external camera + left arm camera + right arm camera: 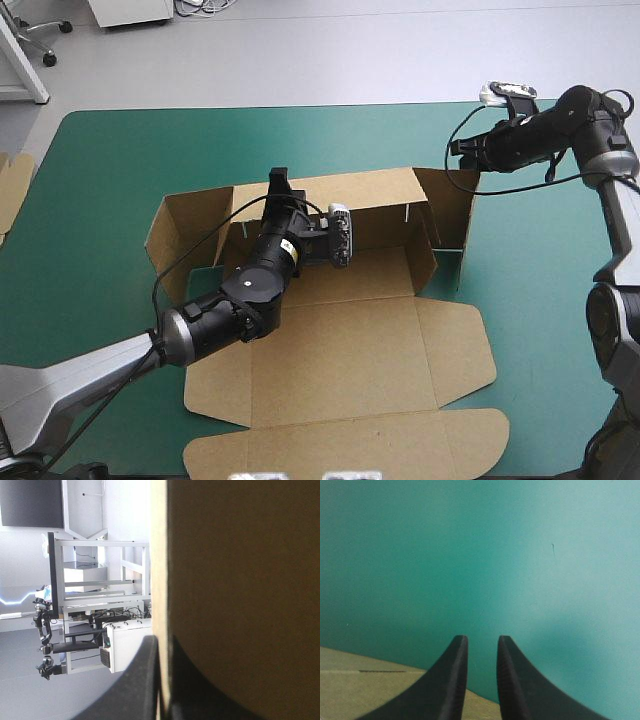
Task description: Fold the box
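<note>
The brown box (340, 350) lies in the middle of the teal-green cover with its back wall (375, 197) and both side walls raised and its lid (350, 440) flat toward the front edge. My left gripper (278, 180) sits at the top edge of the back wall. In the left wrist view the board (240, 580) runs between the fingers (142, 680) of the left gripper (162, 641), which is shut on it. My right gripper (460, 148) hovers just beyond the right side wall (452, 210). In the right wrist view the right gripper (482, 640) is narrowly open over bare cover, holding nothing.
An edge of more brown board (12, 185) shows at the table's left edge. Bare teal-green cover (540, 260) lies right of the box and also to its left. A strip of brown board (365, 685) lies beside the right gripper's fingers.
</note>
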{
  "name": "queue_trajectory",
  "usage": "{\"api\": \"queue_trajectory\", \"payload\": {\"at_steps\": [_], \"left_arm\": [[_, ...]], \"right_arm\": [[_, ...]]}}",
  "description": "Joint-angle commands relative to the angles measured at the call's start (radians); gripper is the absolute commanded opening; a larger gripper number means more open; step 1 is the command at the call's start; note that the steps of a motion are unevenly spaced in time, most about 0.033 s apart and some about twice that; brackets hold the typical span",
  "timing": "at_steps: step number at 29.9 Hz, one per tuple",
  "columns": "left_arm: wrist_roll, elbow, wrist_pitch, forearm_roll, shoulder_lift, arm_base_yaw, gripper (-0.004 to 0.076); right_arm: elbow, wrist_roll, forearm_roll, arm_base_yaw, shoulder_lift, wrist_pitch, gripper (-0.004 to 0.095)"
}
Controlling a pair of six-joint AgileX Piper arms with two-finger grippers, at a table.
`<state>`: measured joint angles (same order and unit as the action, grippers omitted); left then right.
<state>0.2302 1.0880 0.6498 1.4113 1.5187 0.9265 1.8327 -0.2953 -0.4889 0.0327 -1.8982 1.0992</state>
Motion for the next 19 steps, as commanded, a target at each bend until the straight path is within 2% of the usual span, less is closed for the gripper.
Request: {"api": "queue_trajectory", "payload": {"at_steps": [1, 4, 9, 13, 19], "left_arm": [[0.016, 0.027, -0.03, 0.038, -0.028, 0.011, -0.0015], [0.016, 0.027, -0.035, 0.042, -0.028, 0.011, -0.0015], [0.016, 0.027, -0.033, 0.042, -0.026, 0.011, -0.0015], [0.016, 0.027, 0.0, 0.042, -0.026, 0.011, -0.0015], [0.013, 0.027, 0.001, 0.076, -0.024, 0.011, -0.0015]], "right_arm": [[0.029, -0.029, -0.044, 0.009, 0.059, 0.041, 0.0197], [0.014, -0.048, -0.083, 0.009, 0.066, 0.09, 0.0197], [-0.1, -0.094, -0.114, 0.009, 0.133, 0.066, 0.0197], [-0.236, -0.153, -0.157, 0.009, 0.207, 0.016, 0.0196], [-0.442, -0.309, -0.329, 0.009, 0.331, -0.113, 0.0197]]}}
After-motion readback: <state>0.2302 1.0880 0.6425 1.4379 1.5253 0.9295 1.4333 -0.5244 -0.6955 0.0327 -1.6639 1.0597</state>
